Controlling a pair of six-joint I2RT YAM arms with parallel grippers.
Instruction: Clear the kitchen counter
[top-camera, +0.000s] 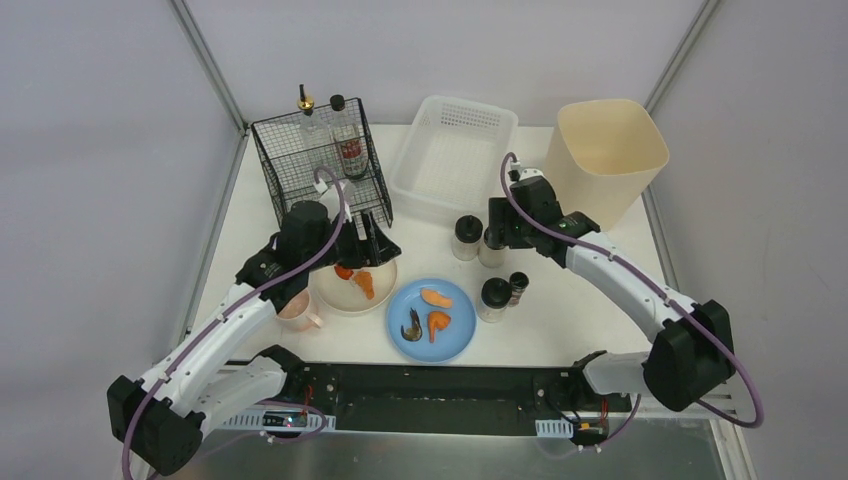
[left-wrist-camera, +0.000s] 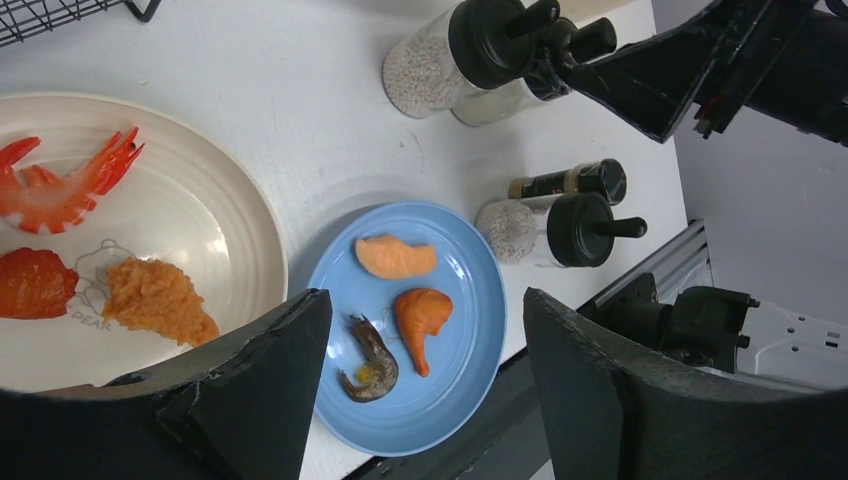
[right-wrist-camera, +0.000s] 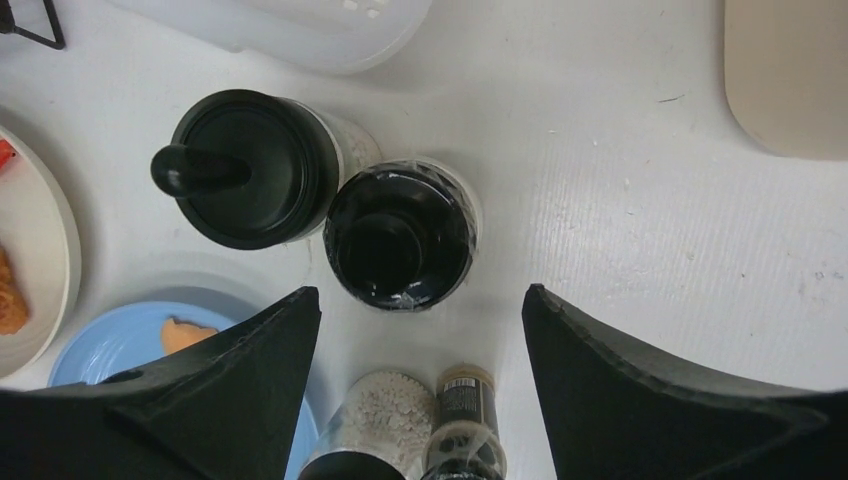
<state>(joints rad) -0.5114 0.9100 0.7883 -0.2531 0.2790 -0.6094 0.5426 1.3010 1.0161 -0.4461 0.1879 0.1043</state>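
The kitchen counter (top-camera: 590, 310) is white and carries dishes and jars. My left gripper (top-camera: 366, 252) hangs open over the far edge of a cream plate (left-wrist-camera: 200, 210) of shrimp and fried pieces. In its wrist view the jaws (left-wrist-camera: 425, 370) frame a blue plate (left-wrist-camera: 470, 330) holding a few food pieces, and nothing sits between them. My right gripper (top-camera: 493, 236) hovers over two black-lidded jars. Its open jaws (right-wrist-camera: 420, 370) stand just short of the right-hand jar (right-wrist-camera: 400, 235), not touching it. The second jar (right-wrist-camera: 250, 165) stands against that one on the left.
A black wire basket (top-camera: 322, 165) with bottles stands back left, next to a white perforated basket (top-camera: 455, 150) and a beige bin (top-camera: 605, 150). A third jar (top-camera: 494, 298) and a small spice bottle (top-camera: 517, 287) stand beside the blue plate. A pink cup (top-camera: 298, 310) sits under the left arm.
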